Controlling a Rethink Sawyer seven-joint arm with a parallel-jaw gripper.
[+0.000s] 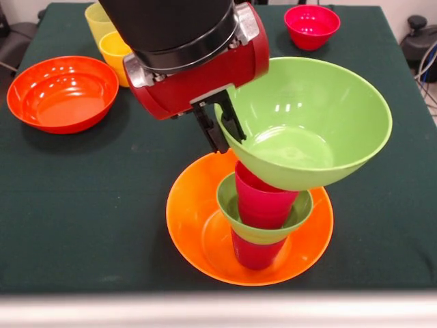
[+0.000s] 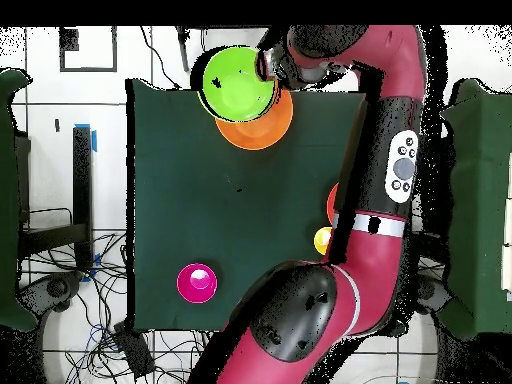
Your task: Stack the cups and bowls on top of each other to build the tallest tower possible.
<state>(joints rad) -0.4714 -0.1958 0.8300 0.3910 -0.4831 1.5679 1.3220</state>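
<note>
One big green bowl (image 1: 311, 123) is held up in the air by the hand (image 1: 220, 126), whose black fingers are clenched on the bowl's rim at its left side in the front view. The bowl is tipped a little and hangs right over the tower (image 1: 259, 219); whether it touches the top cup cannot be told. The tower is seen near the front edge of the dark green tabletop (image 1: 89, 198). Four things can be counted in it: one big yellow-orange bowl (image 1: 194, 225) at the bottom, one cup (image 1: 254, 254) standing in it that looks dark red here, one small green bowl (image 1: 229, 198) on that cup, and one red-pink cup (image 1: 263, 198) set inside the small green bowl. Away from the tower, three bowls in all are not counted in it: the big green one in the hand, one wide orange-red bowl (image 1: 61, 92) at the left and one small red-pink bowl (image 1: 311, 26) at the far right. Two cups are seen at the far left, just beside each other: one pale yellow cup (image 1: 97, 20) and one yellow-orange cup (image 1: 113, 51). In the overhead view the big green bowl (image 2: 238, 83) covers most of the tower, and only part of the yellow-orange bowl (image 2: 270, 130) is seen under it.
</note>
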